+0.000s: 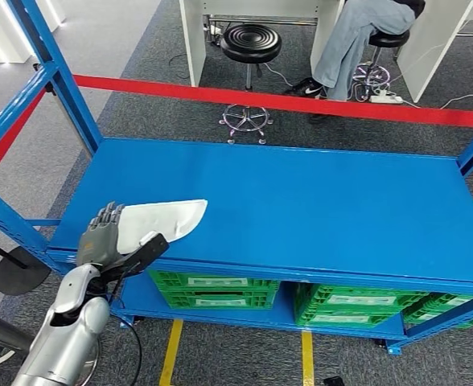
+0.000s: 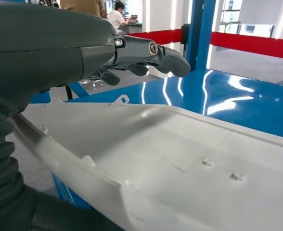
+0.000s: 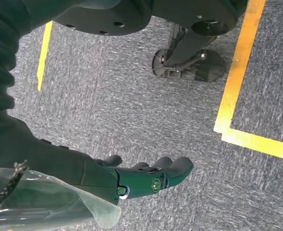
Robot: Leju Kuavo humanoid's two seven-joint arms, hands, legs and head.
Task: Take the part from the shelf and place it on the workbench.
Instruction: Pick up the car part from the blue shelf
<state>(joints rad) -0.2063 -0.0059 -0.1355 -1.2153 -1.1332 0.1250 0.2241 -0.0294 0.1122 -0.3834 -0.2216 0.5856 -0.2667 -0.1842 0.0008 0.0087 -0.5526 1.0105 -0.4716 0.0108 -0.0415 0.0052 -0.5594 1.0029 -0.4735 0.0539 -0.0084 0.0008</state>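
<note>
Left hand (image 1: 104,236) is open beside the white part (image 1: 161,219) at its near end; part lies over the front-left corner of the blue shelf (image 1: 319,201). Right hand (image 3: 147,175) hangs over grey floor (image 3: 133,106) (fingers apart, holding nothing).

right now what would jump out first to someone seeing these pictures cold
The big blue shelf fills the middle of the head view. At its near left corner the open left hand is at a long white part whose tip lies over the shelf top. Behind runs a red tape barrier, and beyond it a seated person beside a black stool.
</note>
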